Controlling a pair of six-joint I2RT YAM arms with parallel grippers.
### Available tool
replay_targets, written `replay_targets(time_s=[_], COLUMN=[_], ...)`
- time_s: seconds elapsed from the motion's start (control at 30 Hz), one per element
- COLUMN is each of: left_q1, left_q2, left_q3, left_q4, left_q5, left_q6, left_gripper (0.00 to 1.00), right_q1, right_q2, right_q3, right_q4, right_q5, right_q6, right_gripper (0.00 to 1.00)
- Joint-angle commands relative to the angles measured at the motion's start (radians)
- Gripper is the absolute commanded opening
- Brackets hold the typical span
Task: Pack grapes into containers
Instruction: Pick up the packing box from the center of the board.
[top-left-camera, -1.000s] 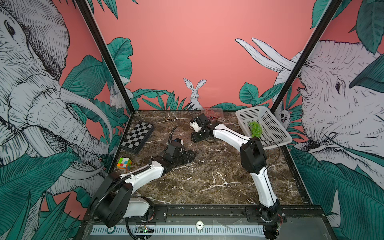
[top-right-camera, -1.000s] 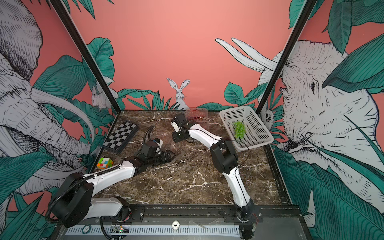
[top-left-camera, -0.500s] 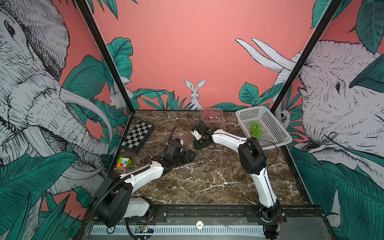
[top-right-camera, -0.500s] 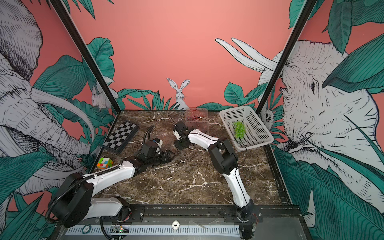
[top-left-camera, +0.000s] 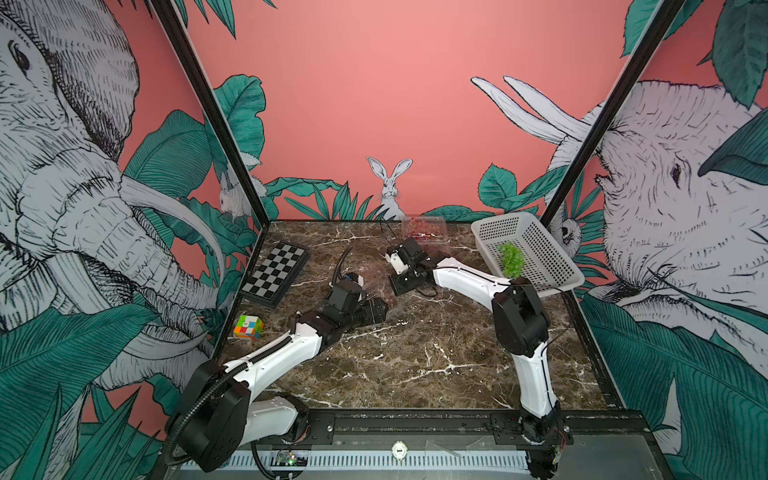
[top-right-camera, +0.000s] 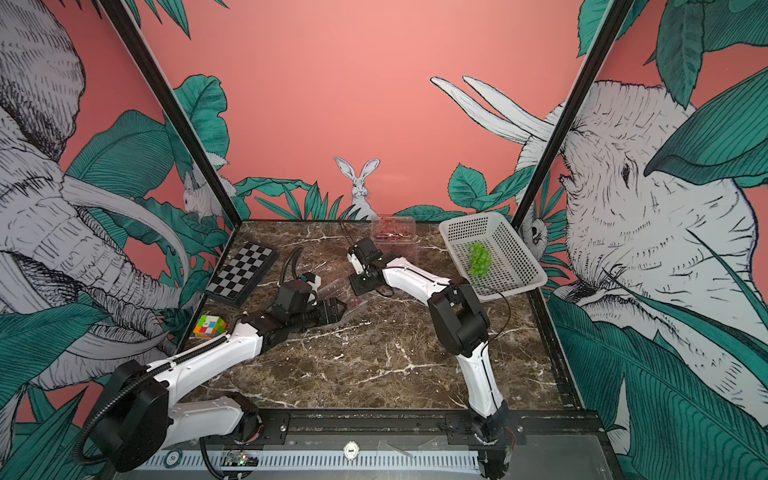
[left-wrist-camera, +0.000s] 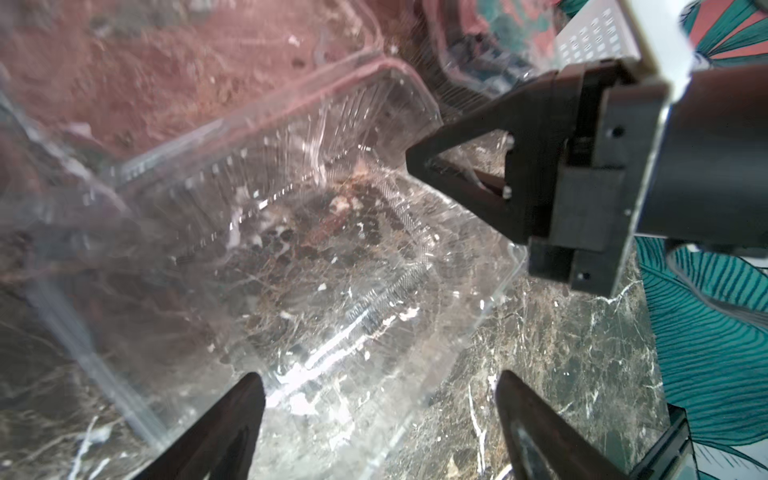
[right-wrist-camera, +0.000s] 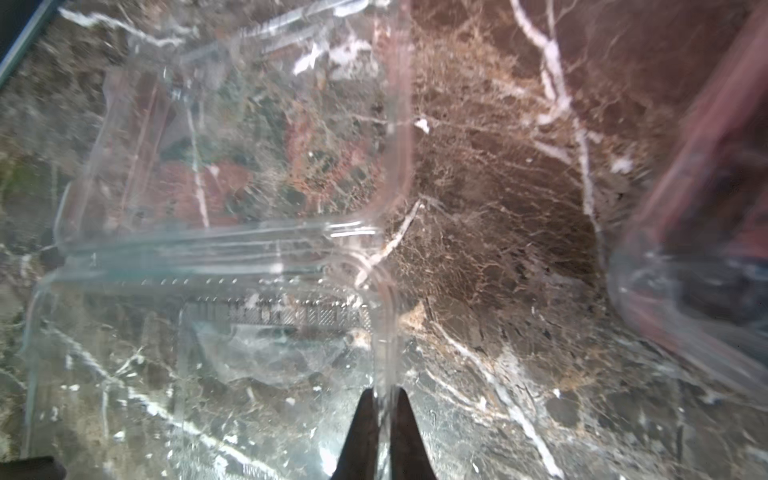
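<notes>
Clear rectangular plastic clamshell container (left-wrist-camera: 291, 257) sits open and empty on dark brown marble tabletop (top-left-camera: 415, 357), mid-table between both arms. Right gripper (right-wrist-camera: 382, 397) is pinched tight on a thin edge of its rim, plastic between the jaws. Left gripper (left-wrist-camera: 379, 376) is spread wide and holds nothing, fingertips by the container's near corner; contact unclear. Second clear clamshell container (top-left-camera: 409, 222), with red grapes (top-left-camera: 424, 235) inside, stands at the back wall just behind the right gripper. Green grape bunch (top-right-camera: 478, 259) lies in white perforated plastic basket (top-right-camera: 511, 245) at right rear corner. Black-and-white chessboard (top-left-camera: 276, 274) and multicoloured puzzle cube (top-left-camera: 248, 327) lie along the left side, well apart from the containers.
</notes>
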Motion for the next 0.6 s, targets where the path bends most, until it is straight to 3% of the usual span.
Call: replay_targets(time_s=[0.0, 0.33, 0.57], left_q1=[0.001, 0.007, 0.005], left_q2=[-0.043, -0.083, 0.038], left_q3=[0.048, 0.249, 0.333], left_q4=[-0.074, -0.128, -0.036], left_q5=[-0.041, -0.024, 0.048], left_q6=[0.042, 0.084, 0.046], left_gripper=[0.91, 0.99, 0.99], right_q1=[0.006, -0.010, -0.102], right_q2=[-0.076, -0.276, -0.405], right_q3=[-0.033, -0.165, -0.386], right_q4=[0.043, 0.054, 0.104], right_q5=[0.024, 0.141, 0.189], right_q6=[0.013, 0.015, 0.063], right_gripper=[0.06, 0.02, 0.02])
